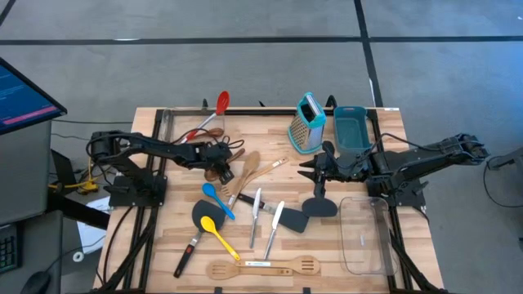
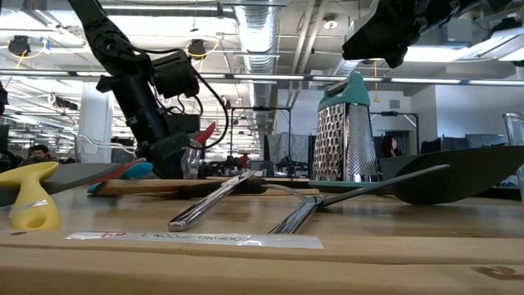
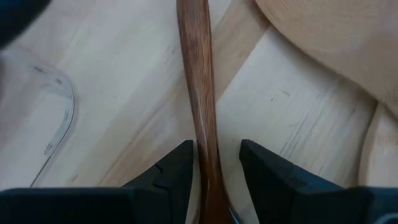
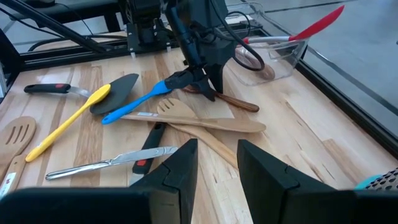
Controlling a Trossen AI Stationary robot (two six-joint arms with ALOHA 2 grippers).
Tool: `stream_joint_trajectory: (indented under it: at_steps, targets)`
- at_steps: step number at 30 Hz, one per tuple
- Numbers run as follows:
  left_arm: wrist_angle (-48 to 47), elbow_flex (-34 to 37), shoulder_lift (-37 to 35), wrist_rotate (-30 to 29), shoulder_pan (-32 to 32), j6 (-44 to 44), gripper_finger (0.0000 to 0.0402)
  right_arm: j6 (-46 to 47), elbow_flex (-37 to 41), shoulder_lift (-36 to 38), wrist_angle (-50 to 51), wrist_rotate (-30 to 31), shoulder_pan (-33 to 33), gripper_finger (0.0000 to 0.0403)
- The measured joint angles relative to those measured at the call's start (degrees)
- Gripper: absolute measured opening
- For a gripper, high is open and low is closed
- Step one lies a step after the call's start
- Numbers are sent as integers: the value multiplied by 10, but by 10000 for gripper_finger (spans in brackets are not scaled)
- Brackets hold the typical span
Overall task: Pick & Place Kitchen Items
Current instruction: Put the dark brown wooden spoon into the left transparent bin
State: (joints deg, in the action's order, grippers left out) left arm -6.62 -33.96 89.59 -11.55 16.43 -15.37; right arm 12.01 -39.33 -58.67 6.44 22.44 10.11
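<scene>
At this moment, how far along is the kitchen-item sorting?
Done: only a red spoon stands in the clear container at the back. In hand: the left gripper straddles a dark wooden handle on the table, not lifted. The right gripper hangs empty. Left: blue spoon, yellow spoon, cutlery, spatulas, grater.

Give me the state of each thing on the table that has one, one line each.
Left end effector: down at the table, fingers straddling the dark wooden spoon handle.
Right end effector: raised, empty.
Teal grater: upright.
Teal bin: empty.
Red spoon: propped in clear container.
</scene>
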Motion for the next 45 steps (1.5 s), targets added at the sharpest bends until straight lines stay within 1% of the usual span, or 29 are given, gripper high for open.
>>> stream_joint_trajectory:
  at_steps: [3, 6, 15, 17, 23, 28, 30, 40, 45]
  targets:
    - [0, 0, -3, 0, 0, 0, 129, 0, 0, 0, 0, 0, 0, 107]
    - [-1, 0, -4, 0, 0, 0, 113, 1, 0, 0, 0, 0, 0, 107]
    - [-1, 0, -4, 0, 0, -1, 24, 1, 0, 0, 0, 0, 0, 107]
    - [-1, 1, -4, -1, 0, -1, 9, 1, 0, 0, 0, 0, 0, 107]
    - [-1, 1, -4, -4, -1, -1, 6, 1, 0, 0, 0, 0, 0, 107]
    - [-4, 2, -22, -4, -10, 0, 4, 1, 0, 0, 0, 0, 0, 107]
    - [-17, 5, -39, -3, -15, 0, 4, 1, 0, 0, 0, 0, 0, 107]
    - [-18, 3, -147, -7, -40, 1, 3, 1, 0, 0, 0, -1, 0, 107]
    - [-15, 2, -209, -22, -55, 8, 2, 1, 0, 0, 0, -1, 0, 107]
